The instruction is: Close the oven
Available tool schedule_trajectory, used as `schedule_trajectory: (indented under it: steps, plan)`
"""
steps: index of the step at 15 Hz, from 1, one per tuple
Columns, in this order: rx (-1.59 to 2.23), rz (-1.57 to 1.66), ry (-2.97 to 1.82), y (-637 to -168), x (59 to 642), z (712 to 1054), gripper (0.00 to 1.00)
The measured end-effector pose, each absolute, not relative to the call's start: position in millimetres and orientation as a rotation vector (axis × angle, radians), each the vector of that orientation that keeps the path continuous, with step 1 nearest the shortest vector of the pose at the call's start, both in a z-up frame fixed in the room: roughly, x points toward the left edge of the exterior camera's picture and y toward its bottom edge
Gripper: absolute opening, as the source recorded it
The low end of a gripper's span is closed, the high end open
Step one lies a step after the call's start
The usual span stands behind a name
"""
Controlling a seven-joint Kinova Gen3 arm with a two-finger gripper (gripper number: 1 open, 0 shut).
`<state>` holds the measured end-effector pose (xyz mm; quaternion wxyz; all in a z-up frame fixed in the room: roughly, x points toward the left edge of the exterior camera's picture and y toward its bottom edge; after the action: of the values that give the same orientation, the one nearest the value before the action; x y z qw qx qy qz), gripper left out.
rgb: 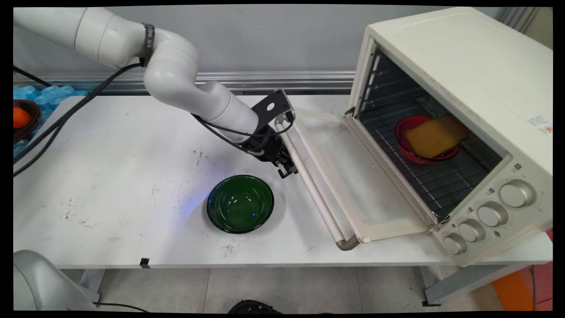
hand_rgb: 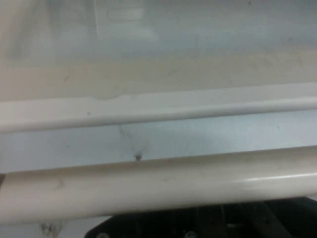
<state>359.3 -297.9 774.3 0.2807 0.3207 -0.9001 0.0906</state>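
Oven door handle (rgb: pixel 309 176): in the main view, a pale round bar running along the free edge of the oven door (rgb: pixel 353 176), which lies folded down flat over the white table (rgb: pixel 110 176). The door belongs to a cream toaster oven (rgb: pixel 463 88) at the table's right end, with four knobs (rgb: pixel 490 214) down its front panel. Inside, on the wire rack (rgb: pixel 432 181), sits a red bowl (rgb: pixel 404 132) with a yellow sponge (rgb: pixel 435 137) lying in it.

Gripper (rgb: pixel 289 168): positioned at the upper part of the handle, on the side away from the oven, touching or just beside the bar. Finger spread cannot be told from this view, nor whether anything is gripped. A green bowl (rgb: pixel 240 203) stands upright on the table near the gripper, just beside the handle's middle stretch and apart from it. At the table's far left edge, a dark bowl (rgb: pixel 31 115) holds an orange object (rgb: pixel 20 117).

Hand view: the handle (hand_rgb: pixel 158 186) crosses the whole frame as a thick pale bar, directly above the black gripper linkage (hand_rgb: pixel 208 223). Beyond it is a strip of table (hand_rgb: pixel 198 139), then the door's edge (hand_rgb: pixel 158 106). The fingers are hidden here, so their opening cannot be told.
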Motion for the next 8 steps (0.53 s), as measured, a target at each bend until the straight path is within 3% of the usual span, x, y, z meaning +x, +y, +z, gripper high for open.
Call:
schedule_trajectory:
  steps: [8]
  plan:
    - [0.85,0.266,-2.35,-300.6,354.7,776.6,0.0]
